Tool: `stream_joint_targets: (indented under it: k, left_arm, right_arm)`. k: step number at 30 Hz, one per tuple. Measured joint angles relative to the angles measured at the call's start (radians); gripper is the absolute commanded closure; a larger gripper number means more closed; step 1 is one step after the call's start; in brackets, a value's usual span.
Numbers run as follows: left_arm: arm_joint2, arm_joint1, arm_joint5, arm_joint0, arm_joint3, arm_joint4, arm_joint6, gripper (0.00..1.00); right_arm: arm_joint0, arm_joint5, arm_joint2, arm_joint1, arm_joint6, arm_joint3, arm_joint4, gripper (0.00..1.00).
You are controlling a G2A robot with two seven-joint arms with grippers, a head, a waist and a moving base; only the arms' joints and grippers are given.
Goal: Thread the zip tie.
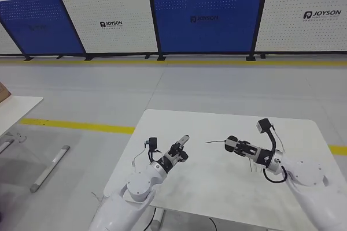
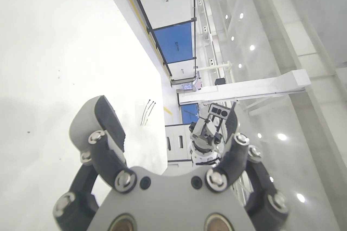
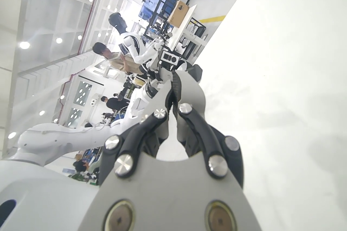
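Top view: right gripper [image 1: 230, 143] pinches 1 zip tie [image 1: 215, 140] above the table [image 1: 220, 190], free end pointing toward left gripper [image 1: 181, 147]. Left wrist view: that claw gapes empty. Right wrist view: jaws pressed together. Threading seems not begun.

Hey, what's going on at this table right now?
The right gripper is shut on a zip tie, holding it above the table, its free end pointing toward the left gripper. The left gripper is open and empty. A few spare ties lie on the table. The tie is not looped yet.
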Motion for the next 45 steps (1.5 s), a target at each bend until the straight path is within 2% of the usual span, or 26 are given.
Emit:
stream_joint_targets:
  k: [3, 12, 15, 21, 25, 36, 40, 45]
  left_arm:
    - [0.024, -0.007, -0.017, -0.033, 0.042, -0.033, -0.018, 0.0]
    - [0.024, -0.007, -0.017, -0.033, 0.043, -0.034, -0.017, 0.0]
    - [0.033, -0.011, -0.018, -0.038, 0.054, -0.06, -0.02, 0.0]
    - [0.06, -0.022, -0.05, -0.083, 0.128, -0.147, -0.063, 0.0]
    - [0.074, -0.03, -0.071, -0.119, 0.177, -0.238, -0.135, 0.0]
    - [0.075, -0.031, -0.076, -0.121, 0.18, -0.242, -0.134, 0.0]
    - [0.081, -0.036, -0.116, -0.114, 0.174, -0.271, -0.117, 0.0]
    - [0.094, -0.045, -0.155, -0.122, 0.174, -0.332, -0.116, 0.0]
  right_arm:
    - [0.009, 0.0, -0.01, -0.012, 0.024, 0.02, 0.02, 1.0]
    - [0.007, 0.0, -0.009, -0.011, 0.022, 0.019, 0.019, 1.0]
    - [-0.008, 0.001, -0.013, -0.018, -0.022, 0.009, 0.023, 1.0]
    - [-0.014, 0.0, -0.04, -0.052, -0.08, 0.046, 0.035, 1.0]
    - [-0.016, 0.0, -0.045, -0.076, -0.067, 0.072, 0.034, 1.0]
    - [-0.015, 0.0, -0.044, -0.078, -0.059, 0.079, 0.034, 1.0]
    - [-0.034, 0.002, -0.043, -0.086, -0.155, 0.068, 0.008, 1.0]
    - [-0.023, 0.0, -0.086, -0.112, -0.215, 0.089, -0.017, 1.0]
